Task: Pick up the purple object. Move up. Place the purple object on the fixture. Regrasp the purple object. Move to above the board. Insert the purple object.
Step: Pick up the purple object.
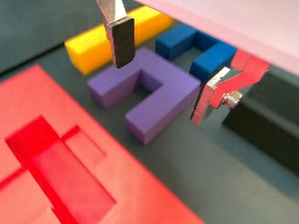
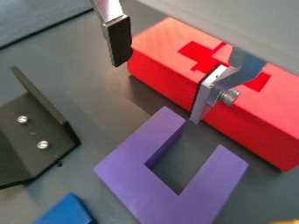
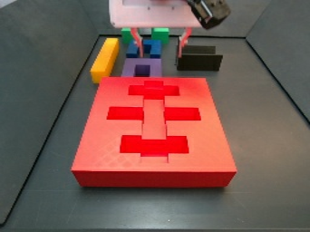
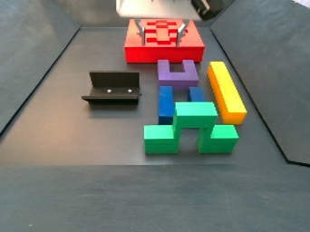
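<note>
The purple object (image 1: 140, 92) is a U-shaped block lying flat on the dark floor; it shows in both wrist views (image 2: 176, 171) and both side views (image 3: 141, 67) (image 4: 179, 72). It lies between the red board (image 3: 155, 127) and the blue block. My gripper (image 1: 167, 74) is open and empty and hovers above the purple object, with one finger over its middle and the other out past its side towards the fixture. The gripper also shows in the side views (image 3: 159, 42) (image 4: 162, 36). The fixture (image 4: 111, 88) stands apart on the floor, beside the purple object (image 2: 35, 131).
A yellow bar (image 4: 227, 91) lies alongside the purple object. A blue block (image 4: 166, 101) lies beyond it, with green blocks (image 4: 188, 127) further on. The board (image 2: 222, 79) is close to the purple object's open end. Dark tray walls border the floor.
</note>
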